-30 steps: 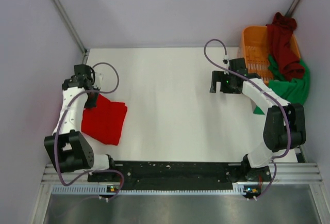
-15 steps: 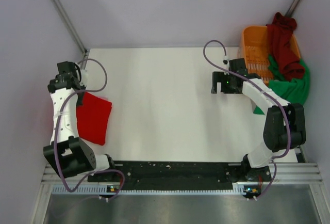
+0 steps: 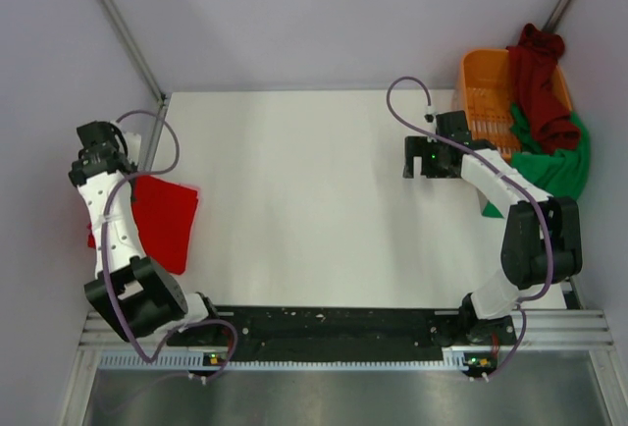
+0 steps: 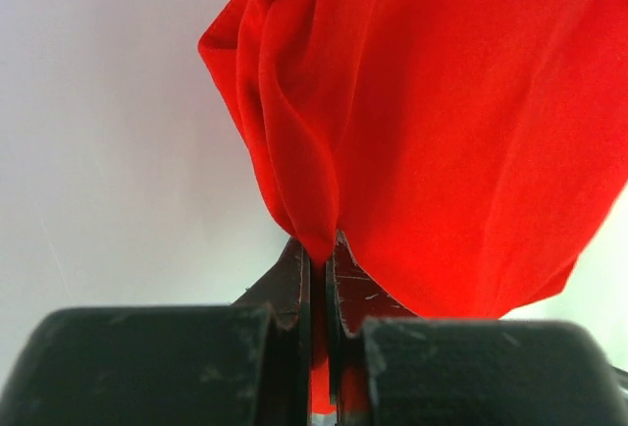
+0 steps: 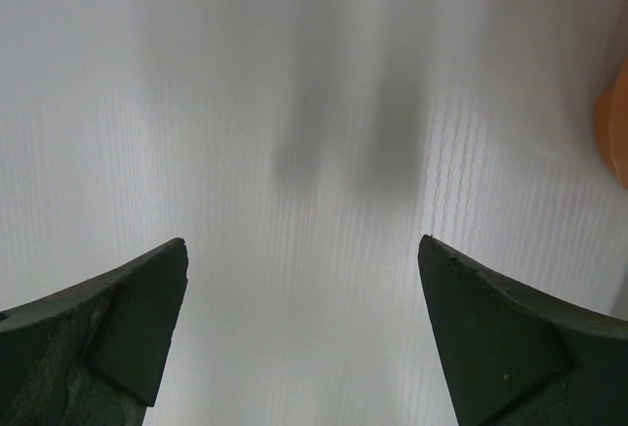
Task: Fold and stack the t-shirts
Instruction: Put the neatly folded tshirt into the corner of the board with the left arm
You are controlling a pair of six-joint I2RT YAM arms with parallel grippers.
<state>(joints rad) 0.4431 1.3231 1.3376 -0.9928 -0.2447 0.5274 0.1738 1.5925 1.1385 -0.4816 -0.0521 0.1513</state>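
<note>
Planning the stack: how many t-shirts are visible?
3: red one in the left end effector, maroon one draped on the basket, green one beside it. Others may hide inside.

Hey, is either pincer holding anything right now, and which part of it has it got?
The left pincer is shut on the red t-shirt, pinching a bunched fold of its cloth. The right pincer is open and holds nothing.

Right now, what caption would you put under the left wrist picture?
Left gripper shut tight, pinching a fold of the red t-shirt.
</note>
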